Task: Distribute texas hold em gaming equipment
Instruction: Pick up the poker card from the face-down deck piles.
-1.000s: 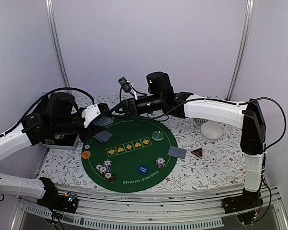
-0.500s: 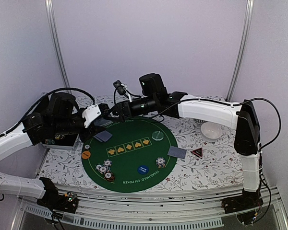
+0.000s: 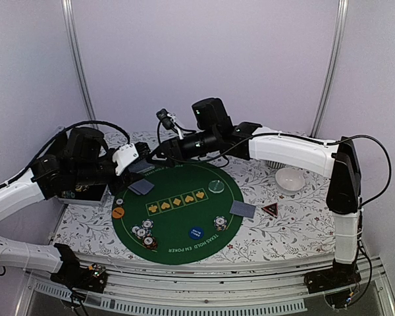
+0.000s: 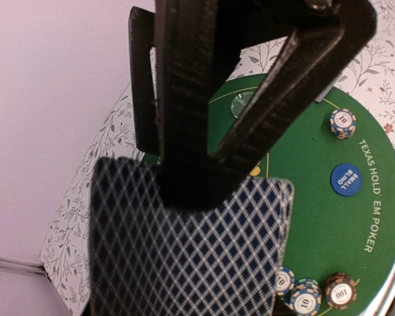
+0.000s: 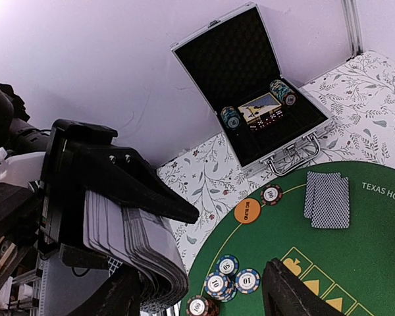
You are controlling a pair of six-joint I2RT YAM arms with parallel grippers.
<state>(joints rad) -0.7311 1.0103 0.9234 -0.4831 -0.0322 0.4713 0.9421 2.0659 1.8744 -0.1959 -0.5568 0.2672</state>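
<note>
My left gripper (image 3: 139, 160) is shut on a thick deck of grey-blue-backed playing cards (image 4: 184, 257), held in the air over the far left edge of the green poker mat (image 3: 184, 247). My right gripper (image 5: 204, 296) is open, its fingers straddling the deck's free edge (image 5: 161, 263); the left fingers (image 5: 135, 187) clamp the stack from above. On the mat lie two small card piles (image 3: 141, 186) (image 3: 242, 209), striped chips (image 3: 145, 234) (image 3: 220, 223), an orange button (image 3: 118, 212), a blue button (image 3: 196, 232) and a clear disc (image 3: 216, 186). A red-black triangle marker (image 3: 270, 210) lies just off the mat.
An open aluminium case (image 5: 250, 85) with chips and a card box stands beyond the mat's left side. A white bowl (image 3: 289, 179) sits at the back right on the floral tablecloth. Both arms crowd the far left of the mat.
My right gripper has reached further left to the deck's edge and its jaws have narrowed. The left arm and the deck have stayed put.
</note>
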